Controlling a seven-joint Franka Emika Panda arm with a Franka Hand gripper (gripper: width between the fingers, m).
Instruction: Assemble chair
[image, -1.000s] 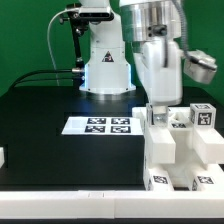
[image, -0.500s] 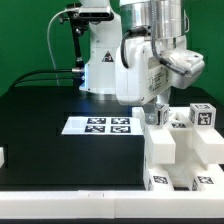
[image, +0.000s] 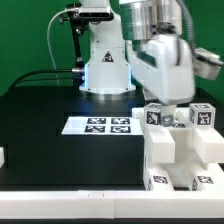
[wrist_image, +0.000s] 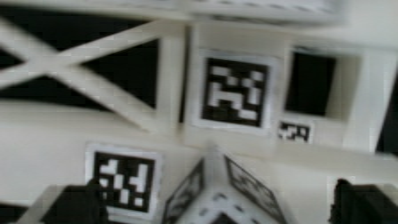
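Exterior view, going left to right: marker board (image: 100, 125) lies flat mid-frame on the black worktop (image: 40, 120), then the half-built white chair (image: 180, 150) sits lower right, tagged blocks up top, probably parked there so the arm can work on it from above. The gripper (image: 172, 98) hangs right over those blocks. In the wrist view its fingers (wrist_image: 365, 198) look spread wide with nothing clamped, though it's blurry.
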